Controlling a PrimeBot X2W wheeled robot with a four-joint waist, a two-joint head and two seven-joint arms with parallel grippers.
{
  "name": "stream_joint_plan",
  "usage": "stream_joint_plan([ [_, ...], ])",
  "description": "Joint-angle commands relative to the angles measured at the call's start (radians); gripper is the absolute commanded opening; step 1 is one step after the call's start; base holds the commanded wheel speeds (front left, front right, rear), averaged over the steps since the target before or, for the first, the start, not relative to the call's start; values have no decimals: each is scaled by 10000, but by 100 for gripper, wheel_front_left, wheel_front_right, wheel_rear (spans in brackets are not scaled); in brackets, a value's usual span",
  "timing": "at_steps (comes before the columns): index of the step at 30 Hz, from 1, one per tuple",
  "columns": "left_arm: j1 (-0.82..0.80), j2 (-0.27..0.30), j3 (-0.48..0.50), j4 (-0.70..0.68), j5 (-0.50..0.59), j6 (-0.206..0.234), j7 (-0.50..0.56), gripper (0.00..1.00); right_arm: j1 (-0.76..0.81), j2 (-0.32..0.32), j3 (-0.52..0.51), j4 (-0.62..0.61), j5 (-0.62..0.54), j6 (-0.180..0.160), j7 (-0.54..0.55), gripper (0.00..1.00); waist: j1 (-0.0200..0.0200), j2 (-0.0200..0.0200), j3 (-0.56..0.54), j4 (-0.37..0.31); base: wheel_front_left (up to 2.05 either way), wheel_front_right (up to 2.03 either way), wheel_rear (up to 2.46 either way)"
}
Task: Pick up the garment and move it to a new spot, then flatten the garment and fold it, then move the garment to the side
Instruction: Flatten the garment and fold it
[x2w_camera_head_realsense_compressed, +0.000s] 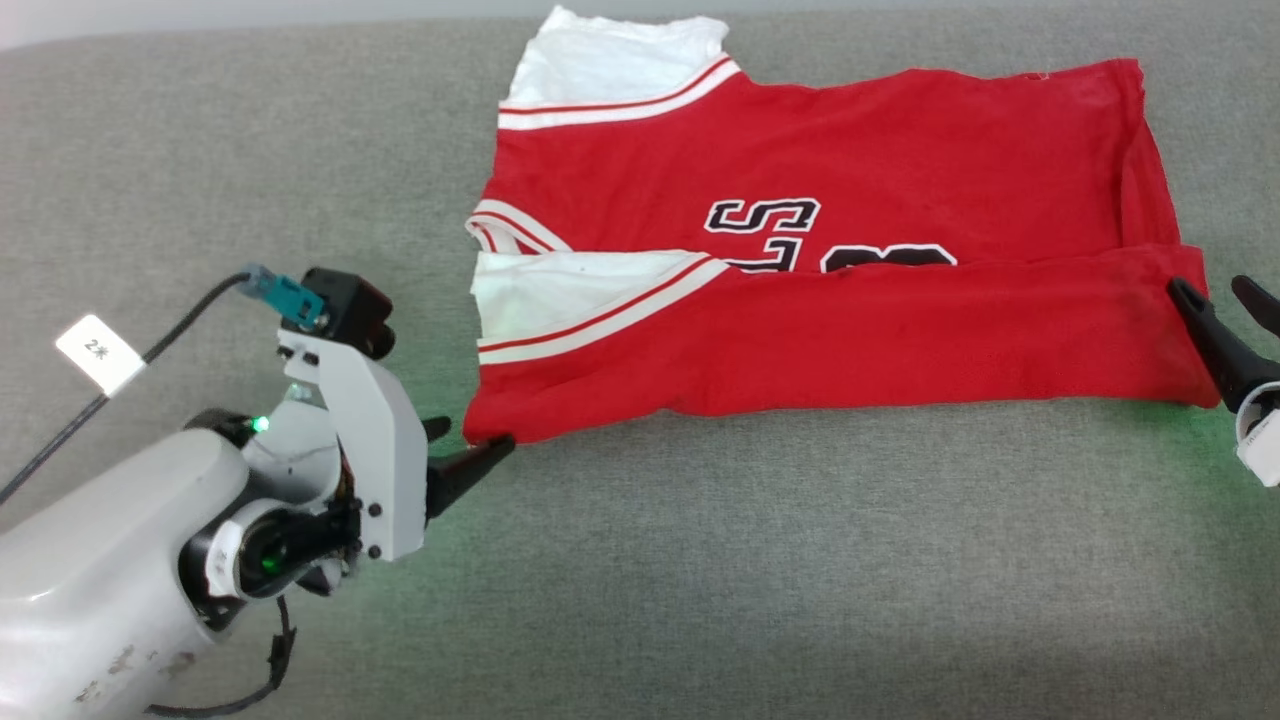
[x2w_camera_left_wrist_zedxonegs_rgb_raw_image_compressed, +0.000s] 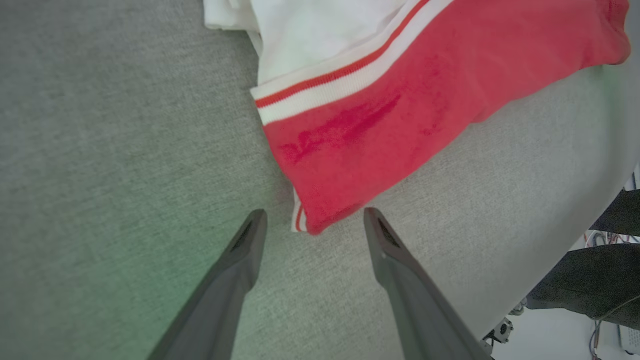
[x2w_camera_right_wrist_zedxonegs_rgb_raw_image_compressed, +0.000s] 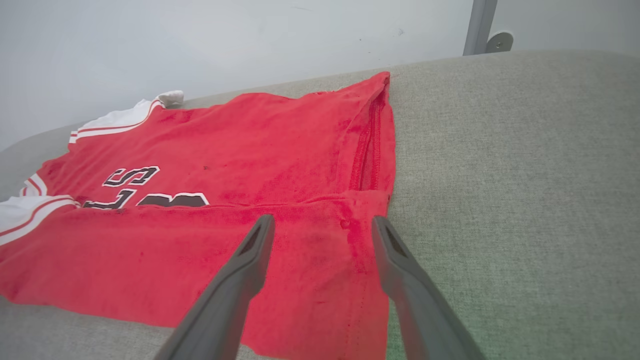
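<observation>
Bright red, white-sleeved soft jersey T-shirt lies half-folded at twelve o'clock on a grey fabric counter; left end effector and right end effector, both open at its near corners, should grip evenly to fold squarely.

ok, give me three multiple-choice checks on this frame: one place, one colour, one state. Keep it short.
1. The left jaws' tips are at which part of the garment?
A. the far sleeve
B. its near left corner
C. the lettering
2. What colour are the sleeves?
A. white
B. blue
C. black
3. How do both sets of jaws stand?
A. both shut on cloth
B. left shut, right open
C. both open

Answers: 1 B, the head view puts the tips beside that corner on the grey cushion; 2 A, both sleeves are white with red-striped trim; 3 C, each wrist view shows them spread apart, gripping nothing.
</observation>
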Motion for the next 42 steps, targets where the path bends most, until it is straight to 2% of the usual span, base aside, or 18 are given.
stream_joint_plan([
  [1,111,-12,41,-78,-192,97,73,100,-8,50,24,-64,-67,-16,30,100,0,-1,93,-98,0,0,0],
  [6,357,-250,46,651,-470,-5,18,100,-203,117,13,-217,-131,-16,5,100,0,-1,302,-369,0,0,0],
  [12,467,-770,150,1550,-862,-599,-94,99,-132,37,-62,-199,-110,-16,3,100,0,-1,420,-585,0,0,0],
  [13,445,-822,139,1652,-879,-644,-76,82,-120,23,-80,-202,-97,-16,4,100,0,-1,434,-599,0,0,0],
  [14,416,-861,96,1743,-842,-694,-18,53,-114,5,-96,-211,-83,-16,10,100,0,-1,455,-612,0,0,0],
  [16,384,-955,92,1915,-820,-769,-16,25,-103,-25,-94,-205,-72,-16,72,100,0,-1,479,-622,0,0,0],
  [17,365,-1023,100,1992,-834,-822,-40,0,-92,-39,-43,-231,-72,-16,160,100,0,-1,484,-613,0,0,0],
  [22,275,-1222,33,2050,-763,-1142,25,0,-266,-422,458,-459,-362,-16,1033,100,0,-1,529,-539,0,0,0],
  [29,65,-1345,50,2007,-558,-1278,-94,0,-732,-865,783,-616,-675,-16,2592,100,0,-1,556,-305,0,0,0],
  [39,-114,-1267,69,1720,-393,-1303,-75,0,-1324,-131,1532,408,-974,-16,4715,100,0,-1,646,-12,0,0,0],
  [40,-133,-1276,62,1692,-367,-1300,-67,0,-1355,-30,1584,512,-977,-16,4808,60,0,-1,673,28,0,0,0],
  [42,-158,-1294,55,1660,-335,-1284,-83,0,-1462,103,1703,614,-1030,-14,4880,0,0,-1,713,88,0,0,0],
])
